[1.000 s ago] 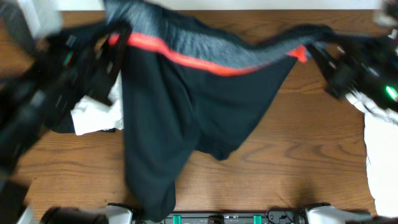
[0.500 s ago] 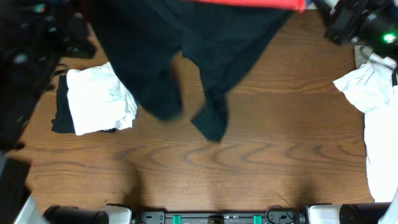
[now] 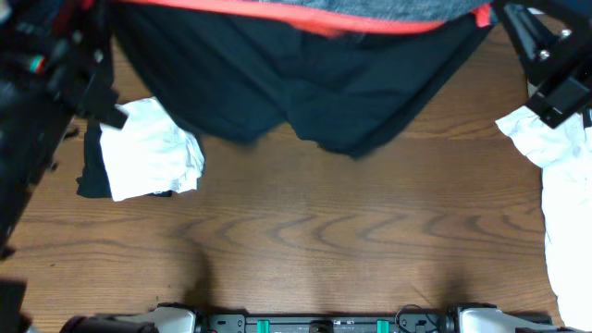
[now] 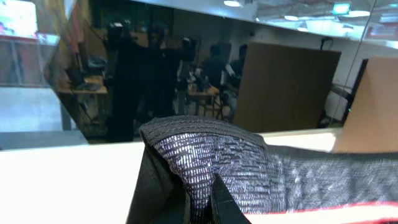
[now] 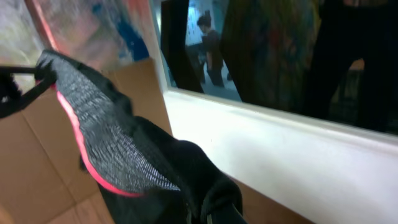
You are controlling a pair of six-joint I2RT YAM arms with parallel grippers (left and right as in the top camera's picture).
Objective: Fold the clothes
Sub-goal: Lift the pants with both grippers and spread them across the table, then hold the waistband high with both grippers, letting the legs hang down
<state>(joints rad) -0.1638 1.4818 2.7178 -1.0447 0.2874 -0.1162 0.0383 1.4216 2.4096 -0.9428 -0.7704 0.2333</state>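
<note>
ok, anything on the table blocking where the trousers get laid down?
Table middle is bare below the hanging trousers. White garment at left sits near their edge, might get covered; white pile at right lies apart.

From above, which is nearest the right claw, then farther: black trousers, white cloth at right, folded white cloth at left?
1. black trousers, top, held by the right gripper.
2. white cloth, right edge.
3. folded white cloth, far left.

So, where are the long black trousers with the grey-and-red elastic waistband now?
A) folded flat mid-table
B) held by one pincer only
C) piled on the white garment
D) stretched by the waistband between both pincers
D: the left pincer and right pincer each clamp one waistband end of the long black trousers, legs hanging.
</note>
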